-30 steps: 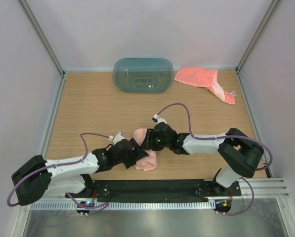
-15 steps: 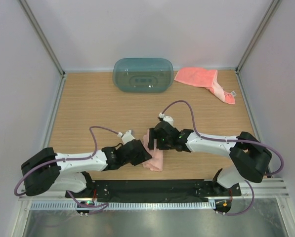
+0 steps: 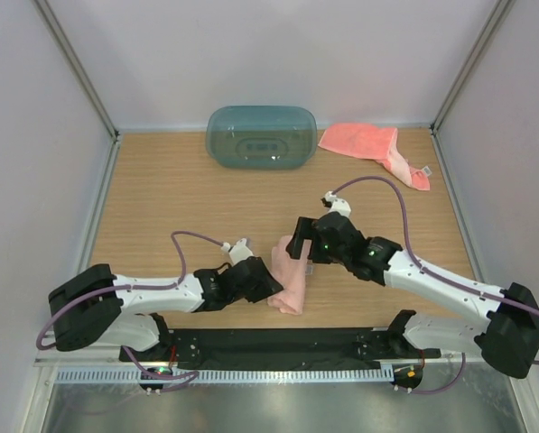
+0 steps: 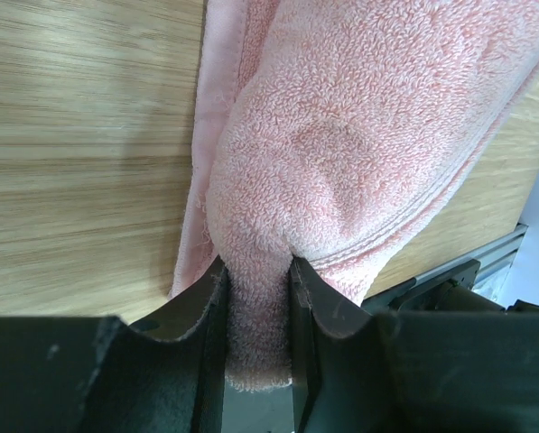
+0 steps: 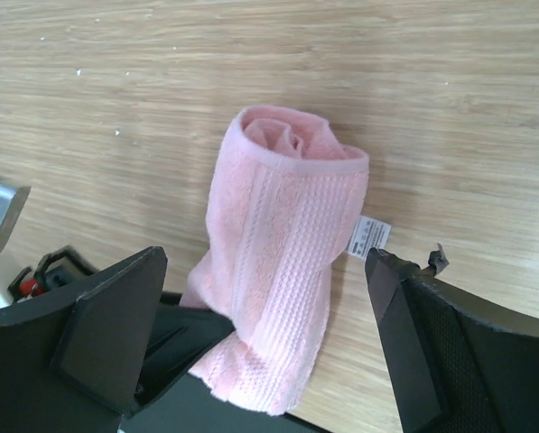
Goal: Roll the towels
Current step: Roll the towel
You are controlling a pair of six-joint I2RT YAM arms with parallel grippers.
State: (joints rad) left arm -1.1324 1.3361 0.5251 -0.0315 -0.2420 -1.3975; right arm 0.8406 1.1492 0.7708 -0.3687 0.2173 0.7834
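A pale pink towel (image 3: 290, 278), loosely rolled, lies on the wooden table near the front edge. In the right wrist view the towel (image 5: 287, 216) shows its rolled end at the top and a white label (image 5: 370, 234) at its side. My left gripper (image 3: 271, 287) is shut on the towel's near end; the left wrist view shows the terry cloth (image 4: 341, 135) pinched between the fingers (image 4: 310, 293) of that gripper (image 4: 255, 275). My right gripper (image 3: 300, 249) hangs over the roll's far end, open wide (image 5: 264, 266), touching nothing. A second, coral towel (image 3: 370, 144) lies unrolled at the back right.
A teal plastic container (image 3: 261, 137) stands upright at the back centre. White walls with metal posts close in the table on three sides. The black base rail (image 3: 287, 343) runs just in front of the pink towel's near end.
My right gripper has opened, let go of the roll and drawn back to the right. My left gripper has closed on the towel's near end and shifted right with it.
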